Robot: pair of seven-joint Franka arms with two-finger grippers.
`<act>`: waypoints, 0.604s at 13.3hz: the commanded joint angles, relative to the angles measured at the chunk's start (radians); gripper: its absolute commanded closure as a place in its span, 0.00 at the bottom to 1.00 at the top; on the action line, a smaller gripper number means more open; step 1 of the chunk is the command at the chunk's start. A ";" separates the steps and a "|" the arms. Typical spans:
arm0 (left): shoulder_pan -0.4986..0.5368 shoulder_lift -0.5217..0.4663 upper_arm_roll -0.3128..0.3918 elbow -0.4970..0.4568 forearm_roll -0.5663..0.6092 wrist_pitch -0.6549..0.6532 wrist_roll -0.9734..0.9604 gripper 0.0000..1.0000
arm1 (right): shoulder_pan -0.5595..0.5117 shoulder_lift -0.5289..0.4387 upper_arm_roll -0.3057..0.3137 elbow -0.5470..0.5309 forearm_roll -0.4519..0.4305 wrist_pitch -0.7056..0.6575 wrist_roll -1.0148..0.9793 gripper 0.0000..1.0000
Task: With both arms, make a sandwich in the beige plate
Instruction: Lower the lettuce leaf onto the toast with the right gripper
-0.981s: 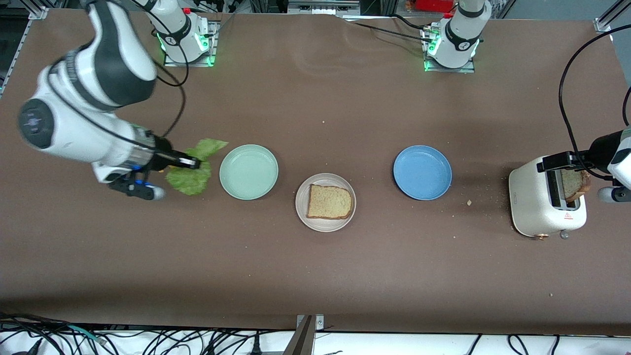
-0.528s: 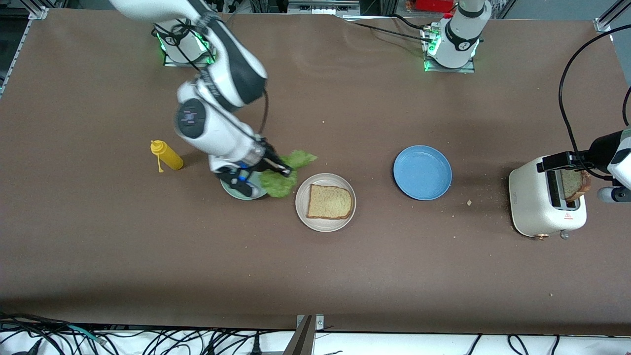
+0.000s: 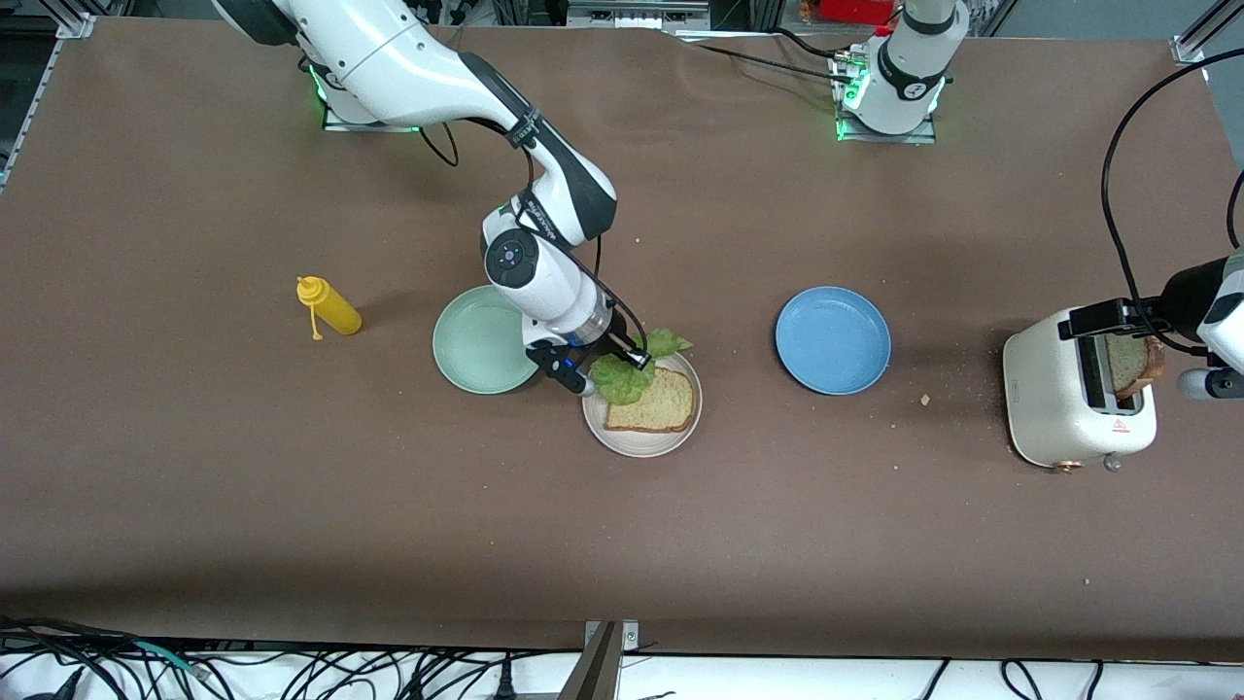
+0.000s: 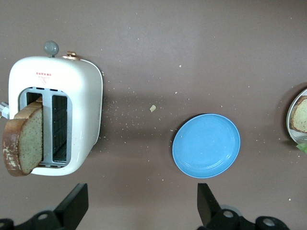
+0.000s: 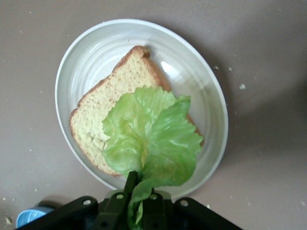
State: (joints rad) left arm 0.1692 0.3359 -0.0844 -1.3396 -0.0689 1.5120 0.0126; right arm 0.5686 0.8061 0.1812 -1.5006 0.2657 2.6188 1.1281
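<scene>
The beige plate (image 3: 641, 445) holds one slice of speckled brown bread (image 3: 666, 403). My right gripper (image 3: 637, 358) is shut on the stem end of a crinkled green lettuce leaf (image 3: 624, 377), which hangs over the bread and the plate's rim. In the right wrist view the lettuce (image 5: 153, 139) covers part of the bread (image 5: 100, 110) on the plate (image 5: 211, 96), with the right gripper (image 5: 139, 191) pinching it. A second slice (image 3: 1132, 365) stands in the toaster (image 3: 1069, 408). My left gripper (image 3: 1118, 321) waits above the toaster, open and holding nothing (image 4: 141, 206).
A mint-green plate (image 3: 476, 340) lies beside the beige plate toward the right arm's end, and a yellow squeeze bottle (image 3: 330, 309) stands past it. A blue plate (image 3: 833, 340) lies between the beige plate and the toaster. Crumbs dot the table near the toaster.
My right arm swung the lettuce from the right arm's end of the table, across the mint-green plate, to over the beige plate. The left arm has not moved.
</scene>
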 commanded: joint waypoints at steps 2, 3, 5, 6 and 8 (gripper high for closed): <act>-0.002 -0.006 -0.003 0.000 0.026 0.002 0.001 0.00 | 0.013 0.041 -0.005 0.040 -0.054 0.044 0.015 1.00; 0.000 -0.005 -0.003 0.000 0.026 0.002 0.001 0.00 | 0.013 0.050 -0.005 0.042 -0.062 0.046 0.012 1.00; 0.000 -0.006 -0.003 0.000 0.026 0.002 0.001 0.00 | 0.011 0.061 -0.008 0.060 -0.063 0.046 0.009 1.00; 0.000 -0.006 -0.003 0.000 0.026 0.002 0.001 0.00 | 0.010 0.065 -0.011 0.066 -0.068 0.046 0.007 1.00; 0.000 -0.006 -0.003 0.002 0.026 0.002 0.001 0.00 | 0.008 0.077 -0.017 0.066 -0.082 0.044 0.012 0.76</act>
State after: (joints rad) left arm 0.1694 0.3358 -0.0843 -1.3396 -0.0689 1.5121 0.0126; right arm 0.5713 0.8466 0.1710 -1.4751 0.2102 2.6588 1.1277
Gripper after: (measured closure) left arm 0.000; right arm 0.912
